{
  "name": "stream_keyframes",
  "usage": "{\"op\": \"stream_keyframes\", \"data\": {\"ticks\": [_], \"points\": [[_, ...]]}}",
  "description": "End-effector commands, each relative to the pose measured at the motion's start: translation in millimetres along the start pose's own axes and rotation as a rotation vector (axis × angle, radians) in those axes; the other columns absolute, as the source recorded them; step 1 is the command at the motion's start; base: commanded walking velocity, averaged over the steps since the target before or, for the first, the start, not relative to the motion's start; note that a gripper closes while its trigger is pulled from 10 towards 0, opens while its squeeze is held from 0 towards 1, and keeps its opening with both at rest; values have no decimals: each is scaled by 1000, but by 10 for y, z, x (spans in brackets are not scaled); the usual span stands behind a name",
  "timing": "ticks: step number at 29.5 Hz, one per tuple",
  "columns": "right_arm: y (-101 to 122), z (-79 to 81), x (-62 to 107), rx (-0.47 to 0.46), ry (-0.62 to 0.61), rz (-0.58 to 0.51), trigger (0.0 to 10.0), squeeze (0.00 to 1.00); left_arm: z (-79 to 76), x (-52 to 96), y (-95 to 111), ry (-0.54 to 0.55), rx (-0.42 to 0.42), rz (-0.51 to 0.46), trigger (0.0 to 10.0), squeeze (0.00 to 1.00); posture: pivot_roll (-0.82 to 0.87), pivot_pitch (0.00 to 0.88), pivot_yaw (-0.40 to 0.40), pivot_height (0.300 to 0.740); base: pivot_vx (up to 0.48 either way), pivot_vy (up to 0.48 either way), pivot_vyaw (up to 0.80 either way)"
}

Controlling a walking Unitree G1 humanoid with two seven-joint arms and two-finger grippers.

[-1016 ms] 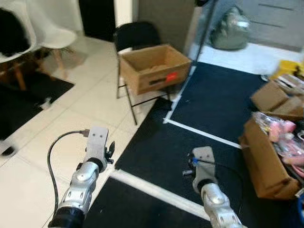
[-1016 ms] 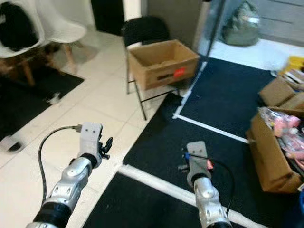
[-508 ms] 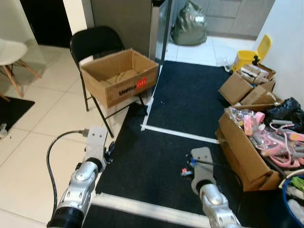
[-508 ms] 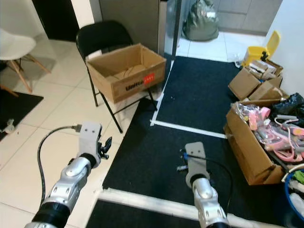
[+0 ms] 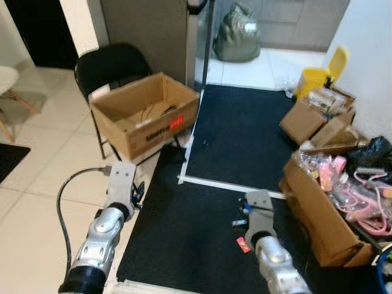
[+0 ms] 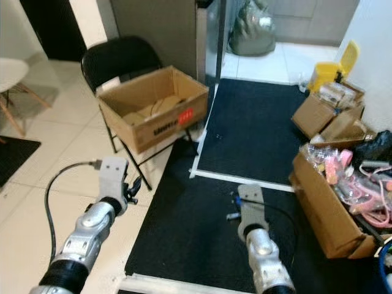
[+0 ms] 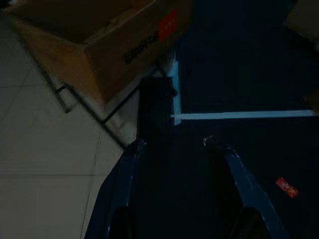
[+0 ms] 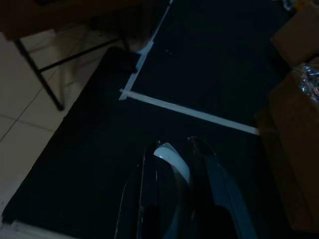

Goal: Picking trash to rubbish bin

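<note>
Nearest in, both arms are out over the floor: the left hand (image 7: 172,144) hangs with its fingers apart over the seam where pale tile (image 5: 37,202) meets the black mat (image 5: 196,233), nothing between them. The right hand (image 8: 172,149) sits over the mat with its fingers drawn close on a small curved white piece (image 8: 172,157) — the wrist view is dim, so it looks like a scrap of plastic or paper, and I can't say which. Just beside the right wrist, on the mat, lies a small red wrapper (image 5: 243,245), flat and rectangular; in the left wrist view the same wrapper (image 7: 287,186) lies off to one side of that hand, well apart from its fingers. A strip of white tape (image 5: 229,185) crosses the mat ahead, and beyond it the dark mat runs on open toward the far doorway. On the right edge, an open cardboard box of pink clutter (image 5: 334,205) crowds the mat, with smaller boxes (image 5: 318,119) behind it and a yellow bin (image 5: 318,76) near the wall. On the left, a black folding chair (image 5: 113,67) carries an open cardboard box (image 5: 144,113) with a red label, its legs at the mat's edge. Farthest back, a grey-green sack (image 5: 239,40) sits on the light floor.
</note>
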State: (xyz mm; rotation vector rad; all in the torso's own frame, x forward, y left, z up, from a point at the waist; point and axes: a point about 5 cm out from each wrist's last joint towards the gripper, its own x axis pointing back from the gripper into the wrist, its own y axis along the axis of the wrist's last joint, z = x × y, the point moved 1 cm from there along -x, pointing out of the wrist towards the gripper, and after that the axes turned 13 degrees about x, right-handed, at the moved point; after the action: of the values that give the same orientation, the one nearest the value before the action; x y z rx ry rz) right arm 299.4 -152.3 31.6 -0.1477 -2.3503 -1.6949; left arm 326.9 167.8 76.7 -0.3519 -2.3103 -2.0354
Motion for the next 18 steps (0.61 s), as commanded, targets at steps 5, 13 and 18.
{"op": "stream_keyframes", "data": {"ticks": [5,13,18], "points": [[-83,68,31,4,21,36,10000,0,57,35,-60,13,-3,23,10000,0,-10,84,39,740,393,0,-160],[-83,96,27,1,24,35,10000,0,75,42,-46,14,-5,20,10000,0,-5,75,42,740,388,0,0],[-85,102,28,0,24,35,10000,0,80,42,-45,12,-9,20,10000,0,-5,70,43,740,388,0,0]]}}
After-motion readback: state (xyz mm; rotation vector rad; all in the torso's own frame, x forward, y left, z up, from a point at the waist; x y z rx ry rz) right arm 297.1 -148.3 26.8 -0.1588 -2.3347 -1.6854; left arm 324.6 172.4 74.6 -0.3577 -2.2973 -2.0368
